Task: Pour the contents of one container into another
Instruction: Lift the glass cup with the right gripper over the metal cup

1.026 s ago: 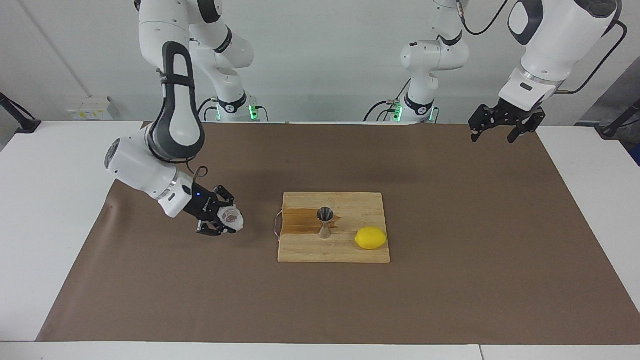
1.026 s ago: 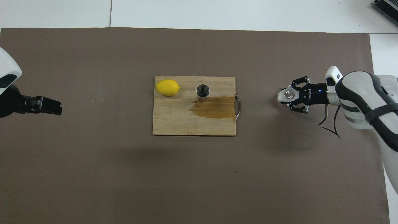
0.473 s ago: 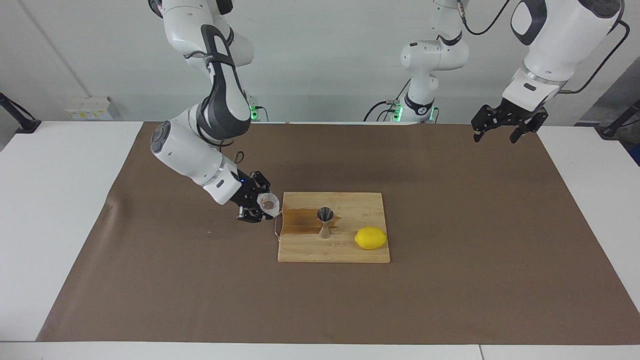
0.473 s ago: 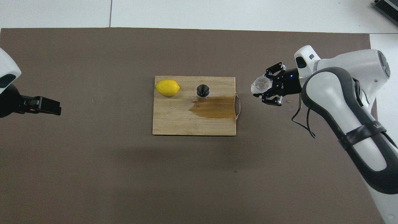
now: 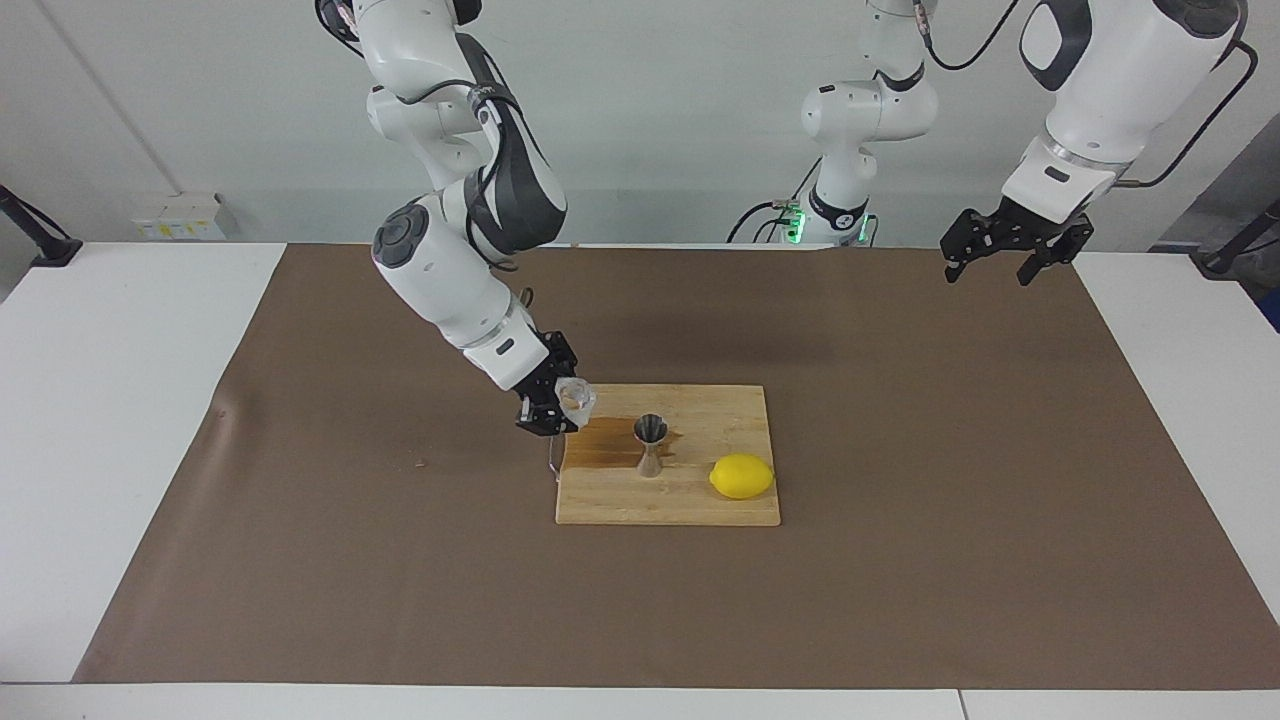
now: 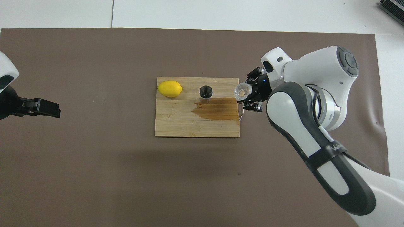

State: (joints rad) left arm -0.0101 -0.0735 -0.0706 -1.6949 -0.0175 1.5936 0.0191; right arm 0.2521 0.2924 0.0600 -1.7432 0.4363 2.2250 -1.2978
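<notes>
My right gripper [image 5: 560, 405] [image 6: 249, 94] is shut on the small clear glass cup [image 5: 576, 399] [image 6: 242, 92]. It holds the cup in the air over the wooden board's edge at the right arm's end, mouth up and slightly tilted. The steel jigger [image 5: 650, 445] [image 6: 205, 91] stands upright on the board, a short way from the cup toward the left arm's end. My left gripper [image 5: 1000, 262] [image 6: 47, 107] waits open and raised over the mat at the left arm's end, holding nothing.
The wooden board [image 5: 700, 505] [image 6: 176, 123] lies mid-table on a brown mat [image 5: 900, 560]. A dark wet stain [image 5: 600, 440] [image 6: 217, 110] runs from the jigger to the board's metal handle [image 5: 552, 462] [image 6: 241, 108]. A lemon [image 5: 742, 476] [image 6: 170, 89] lies on the board beside the jigger.
My right arm has carried the cup from over the mat at its own end of the table to the board's edge. The left arm has stayed put.
</notes>
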